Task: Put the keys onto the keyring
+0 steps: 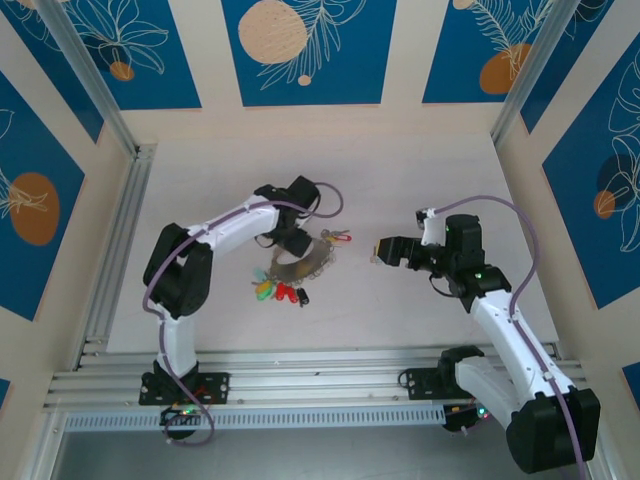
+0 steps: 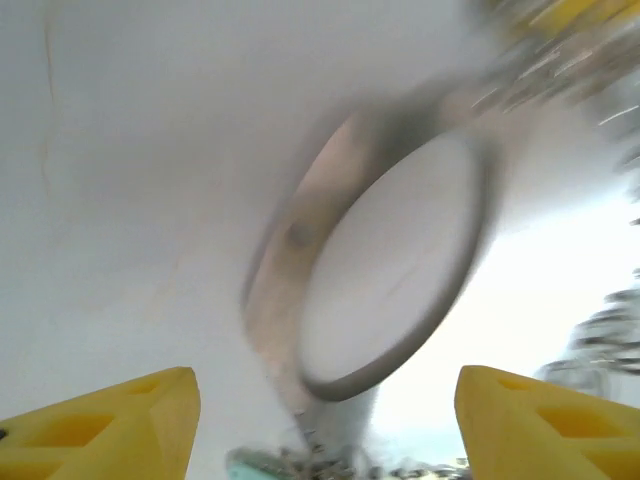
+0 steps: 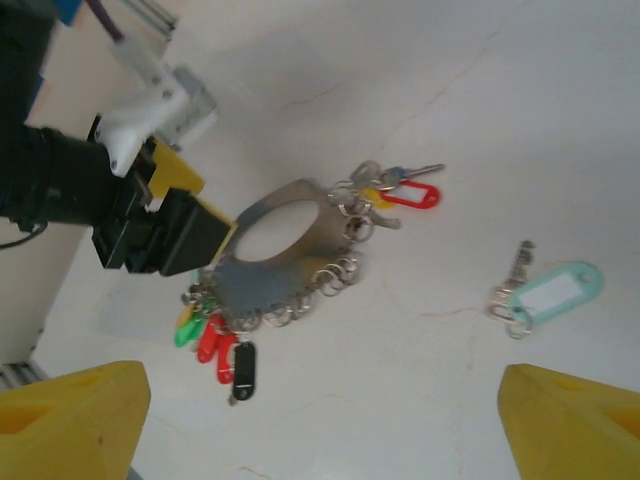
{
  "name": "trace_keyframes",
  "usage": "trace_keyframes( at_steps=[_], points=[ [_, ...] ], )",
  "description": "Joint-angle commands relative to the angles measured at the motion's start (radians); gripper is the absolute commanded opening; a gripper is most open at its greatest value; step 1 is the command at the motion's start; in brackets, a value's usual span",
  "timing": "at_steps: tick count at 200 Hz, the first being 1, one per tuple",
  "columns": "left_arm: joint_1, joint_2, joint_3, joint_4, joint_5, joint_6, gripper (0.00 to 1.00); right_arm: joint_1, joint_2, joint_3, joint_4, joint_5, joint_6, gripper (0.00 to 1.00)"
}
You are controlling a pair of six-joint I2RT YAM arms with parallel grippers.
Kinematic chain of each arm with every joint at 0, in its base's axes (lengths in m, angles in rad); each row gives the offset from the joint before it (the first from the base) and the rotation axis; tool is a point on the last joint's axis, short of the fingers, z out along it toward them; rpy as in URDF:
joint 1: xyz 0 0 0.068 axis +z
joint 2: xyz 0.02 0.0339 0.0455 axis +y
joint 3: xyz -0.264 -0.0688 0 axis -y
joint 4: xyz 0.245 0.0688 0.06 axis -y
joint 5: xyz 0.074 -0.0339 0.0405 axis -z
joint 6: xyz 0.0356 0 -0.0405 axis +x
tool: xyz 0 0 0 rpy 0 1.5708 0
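Left wrist view: the keyring is smeared, the keys at upper right mere streaks. Right wrist view: the left pincer covers the keyring's left rim.

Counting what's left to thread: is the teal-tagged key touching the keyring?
Apart. The right wrist view shows bare table between the teal-tagged key and the keyring.

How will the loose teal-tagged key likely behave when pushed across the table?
The teal-tagged key lies flat, so it should slide, not roll. Tag and key join through a small ring, so they would probably swivel separately.
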Motion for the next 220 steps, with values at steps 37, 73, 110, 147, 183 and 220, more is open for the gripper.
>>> trace_keyframes(
  at_steps=[37, 73, 110, 147, 183, 220],
  points=[
    [-0.045, 0.008, 0.074, 0.07, 0.366, -0.063, 0.36, 0.008, 0.003, -0.089, 0.133, -0.127, 0.013, 0.87],
    [-0.034, 0.064, 0.07, 0.138, 0.454, -0.108, 0.23, 0.01, -0.008, -0.111, 0.175, -0.123, 0.007, 0.87],
    [0.007, 0.149, 0.108, 0.156, 0.493, -0.129, 0.19, 0.003, -0.017, -0.137, 0.217, -0.102, 0.019, 0.89],
    [0.027, 0.208, 0.158, 0.156, 0.491, -0.13, 0.3, -0.005, -0.016, -0.137, 0.221, -0.092, 0.016, 0.89],
    [0.027, 0.265, 0.187, 0.15, 0.473, -0.13, 0.32, -0.016, -0.005, -0.138, 0.227, -0.097, 0.016, 0.89],
    [0.027, 0.279, 0.195, 0.14, 0.444, -0.128, 0.28, -0.043, -0.005, -0.126, 0.22, -0.109, 0.011, 0.89]
  ],
)
